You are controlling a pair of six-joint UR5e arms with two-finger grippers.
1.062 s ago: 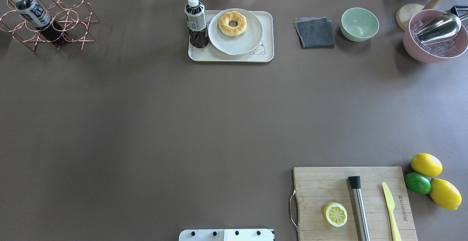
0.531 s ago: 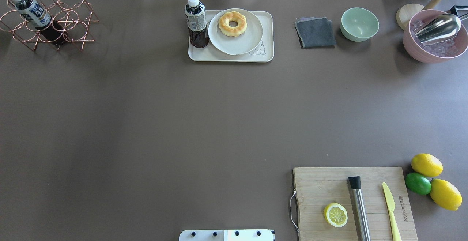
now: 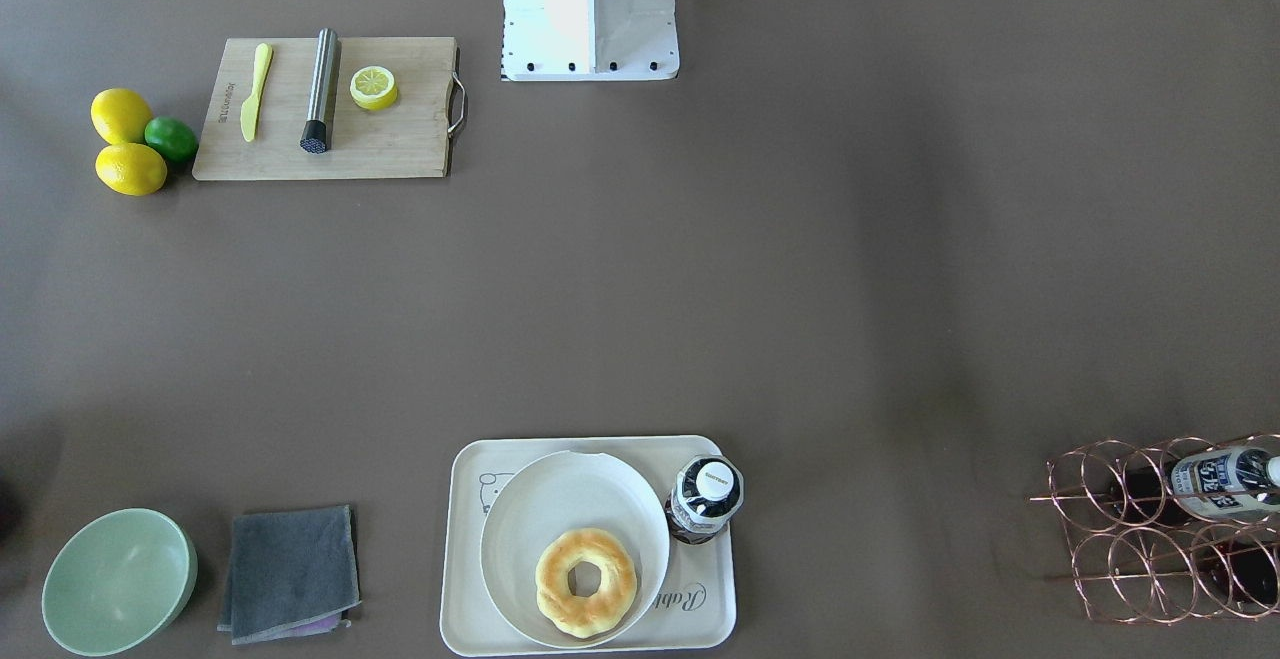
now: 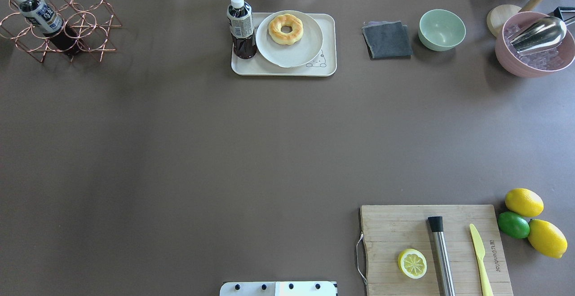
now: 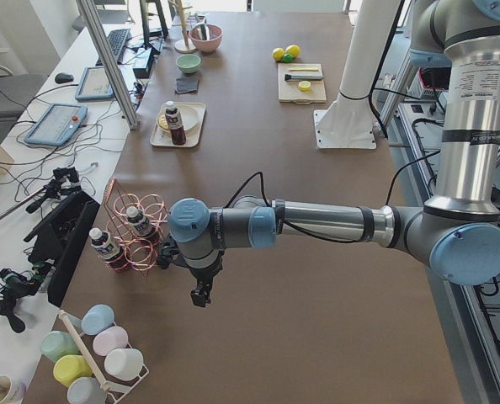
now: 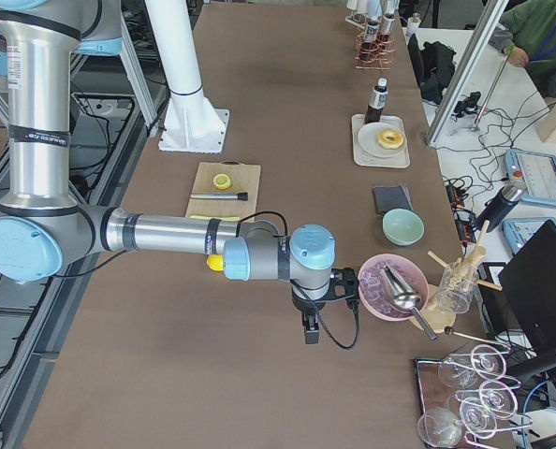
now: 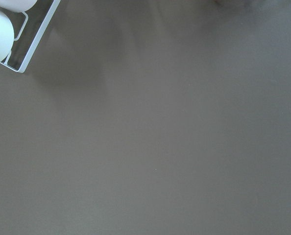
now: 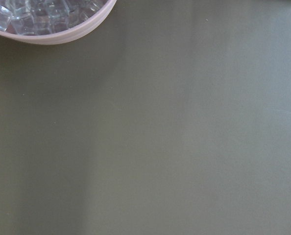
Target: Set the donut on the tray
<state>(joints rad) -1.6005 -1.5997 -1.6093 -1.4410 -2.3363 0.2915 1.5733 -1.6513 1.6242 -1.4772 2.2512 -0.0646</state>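
Observation:
The donut (image 4: 285, 28) lies in a white bowl (image 4: 292, 51) that stands on the cream tray (image 4: 269, 69) at the far middle of the table. It also shows in the front-facing view (image 3: 586, 581), on the tray (image 3: 705, 624). My left gripper (image 5: 201, 296) hangs over the table's left end, far from the tray. My right gripper (image 6: 310, 335) hangs over the right end beside the pink ice bowl (image 6: 390, 288). Both show only in the side views, so I cannot tell whether they are open or shut.
A dark bottle (image 4: 241, 26) stands on the tray's left side. A copper wire rack (image 4: 63, 24) with a bottle, a grey cloth (image 4: 387, 40) and a green bowl (image 4: 441, 29) line the far edge. A cutting board (image 4: 395, 233) with a lemon half sits near right.

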